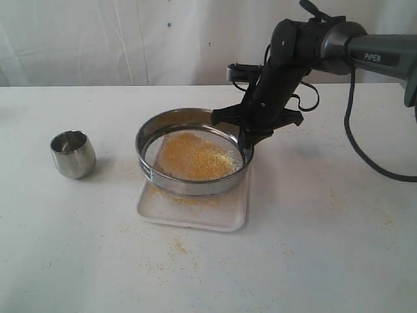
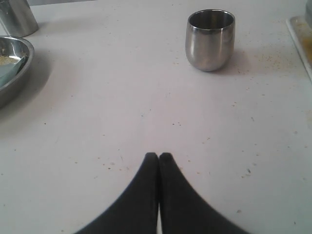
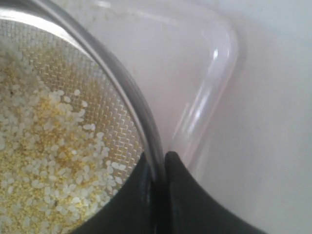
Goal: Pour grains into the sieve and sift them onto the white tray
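The steel sieve [image 1: 171,125] sits tilted over the white tray [image 1: 229,218], with a heap of yellow and pale grains [image 1: 194,156] on its mesh. A thin scatter of fine grains lies on the tray under it. My right gripper [image 1: 247,147] is shut on the sieve's rim [image 3: 127,95] at its right side, one finger inside over the mesh, one outside. In the right wrist view the grains [image 3: 44,165] lie close to the fingers and the tray's corner [image 3: 214,78] shows beyond the rim. My left gripper [image 2: 158,156] is shut on nothing, well above the bare table.
A small rounded steel cup [image 1: 73,153] stands upright left of the sieve and looks empty in the left wrist view [image 2: 210,39]. A steel bowl [image 2: 12,68] and another steel vessel [image 2: 17,17] show at that view's edge. Spilled grains [image 1: 176,251] dot the table before the tray.
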`<control>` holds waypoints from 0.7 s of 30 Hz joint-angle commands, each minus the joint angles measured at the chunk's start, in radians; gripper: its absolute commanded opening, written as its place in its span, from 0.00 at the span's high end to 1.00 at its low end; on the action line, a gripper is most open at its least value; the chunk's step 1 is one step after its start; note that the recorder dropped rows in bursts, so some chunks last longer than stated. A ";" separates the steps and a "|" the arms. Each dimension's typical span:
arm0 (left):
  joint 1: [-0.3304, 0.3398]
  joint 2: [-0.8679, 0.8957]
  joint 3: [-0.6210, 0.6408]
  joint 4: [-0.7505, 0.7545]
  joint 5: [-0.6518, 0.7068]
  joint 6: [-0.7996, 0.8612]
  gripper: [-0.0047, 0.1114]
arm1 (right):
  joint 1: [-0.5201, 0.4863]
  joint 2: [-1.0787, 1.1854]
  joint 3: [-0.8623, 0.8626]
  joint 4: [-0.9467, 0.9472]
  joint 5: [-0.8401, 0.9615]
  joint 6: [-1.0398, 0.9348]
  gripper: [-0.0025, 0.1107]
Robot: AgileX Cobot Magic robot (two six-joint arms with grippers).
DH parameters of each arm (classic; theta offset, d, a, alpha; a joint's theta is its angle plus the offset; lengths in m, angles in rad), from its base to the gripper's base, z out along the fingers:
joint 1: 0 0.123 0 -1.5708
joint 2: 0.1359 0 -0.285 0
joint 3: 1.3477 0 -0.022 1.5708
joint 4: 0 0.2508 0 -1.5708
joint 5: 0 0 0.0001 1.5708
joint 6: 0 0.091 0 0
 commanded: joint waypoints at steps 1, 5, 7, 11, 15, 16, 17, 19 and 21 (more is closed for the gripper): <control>-0.006 -0.005 0.003 0.001 0.001 -0.009 0.96 | 0.006 -0.023 -0.007 0.020 0.031 0.000 0.98; -0.006 -0.005 0.003 0.001 0.001 -0.009 0.96 | 0.004 -0.025 -0.007 -0.009 -0.043 0.000 0.98; -0.006 -0.005 0.003 0.001 0.001 -0.009 0.96 | 0.006 -0.025 -0.007 -0.003 0.058 0.000 0.98; -0.006 -0.005 0.003 0.001 0.001 -0.009 0.96 | 0.010 -0.021 -0.007 -0.044 -0.087 -0.053 0.98; -0.006 -0.005 0.003 0.001 0.001 -0.009 0.96 | -0.004 -0.017 -0.007 -0.053 0.022 -0.010 0.98; -0.006 -0.005 0.003 0.001 0.001 -0.009 0.96 | -0.004 -0.017 -0.007 -0.053 0.078 -0.007 0.98; -0.006 -0.005 0.003 0.001 0.001 -0.009 0.96 | 0.000 -0.015 -0.007 -0.053 0.087 -0.021 0.98; -0.006 -0.005 0.003 0.001 0.001 -0.009 0.96 | 0.005 -0.011 -0.007 -0.061 -0.030 -0.061 0.98; -0.006 -0.005 0.003 0.001 0.001 -0.009 0.96 | 0.005 0.000 -0.007 -0.066 -0.163 -0.059 0.98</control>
